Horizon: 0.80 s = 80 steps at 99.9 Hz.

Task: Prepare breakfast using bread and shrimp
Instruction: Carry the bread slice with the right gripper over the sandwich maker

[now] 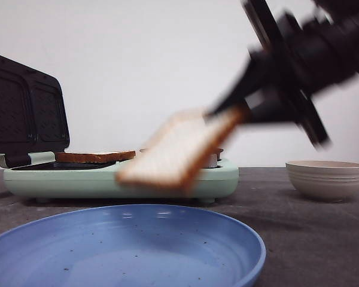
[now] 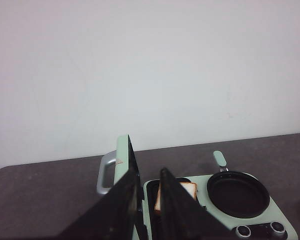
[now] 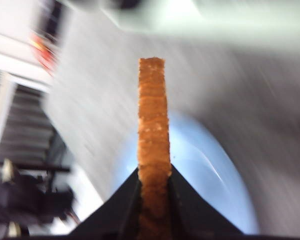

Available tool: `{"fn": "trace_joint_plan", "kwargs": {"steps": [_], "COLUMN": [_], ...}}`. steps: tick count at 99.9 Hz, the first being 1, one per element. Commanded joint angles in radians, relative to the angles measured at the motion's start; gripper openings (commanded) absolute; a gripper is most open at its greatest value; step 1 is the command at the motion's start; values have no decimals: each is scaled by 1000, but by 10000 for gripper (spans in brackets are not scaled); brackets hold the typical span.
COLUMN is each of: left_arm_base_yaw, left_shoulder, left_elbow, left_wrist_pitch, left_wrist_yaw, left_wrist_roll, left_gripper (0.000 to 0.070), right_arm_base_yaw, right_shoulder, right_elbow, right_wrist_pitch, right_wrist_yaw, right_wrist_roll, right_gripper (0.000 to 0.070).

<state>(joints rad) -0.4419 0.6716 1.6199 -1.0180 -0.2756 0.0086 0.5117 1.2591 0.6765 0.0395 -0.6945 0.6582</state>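
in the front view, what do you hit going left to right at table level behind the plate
open black lid → toasted bread slice on the grill → blurred bread slice held by the right claw → beige bowl

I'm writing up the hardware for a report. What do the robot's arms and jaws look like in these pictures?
The right gripper is black, motion-blurred in the front view, on a bulky black wrist with disc-shaped parts. In its wrist view its jaws are flat, black and tapered. The left gripper shows only two dark, glossy, pointed jaws. No cables or markings can be made out.
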Motion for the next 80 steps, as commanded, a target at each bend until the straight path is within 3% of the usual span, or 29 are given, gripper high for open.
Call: {"fn": "trace_joint_plan", "kwargs": {"steps": [1,14,47,68,80], "left_arm_base_yaw": [-6,-11,-26,-26,-26], "left_shoulder": [6,6,7,7,7], "left_elbow": [15,15,15,15,15], "left_wrist_pitch": [8,12,16,16,13], "left_wrist_yaw": [21,38,38,38,38], "left_wrist_roll": [-2,-2,2,2,2], "left_gripper": [11,11,11,11,11], "right_arm_base_yaw": [19,32,43,50,64], "right_shoulder": [21,108,568,855,964], "right_elbow": [101,308,967,1324,1448], "right_wrist_pitch": [-3,-98,-528,-680,-700], "right_wrist_yaw": [-3,-5,-12,-14,-19], "right_wrist_roll": [-5,-76,-356,-432,-440], "right_gripper": [0,0,0,0,0]}}
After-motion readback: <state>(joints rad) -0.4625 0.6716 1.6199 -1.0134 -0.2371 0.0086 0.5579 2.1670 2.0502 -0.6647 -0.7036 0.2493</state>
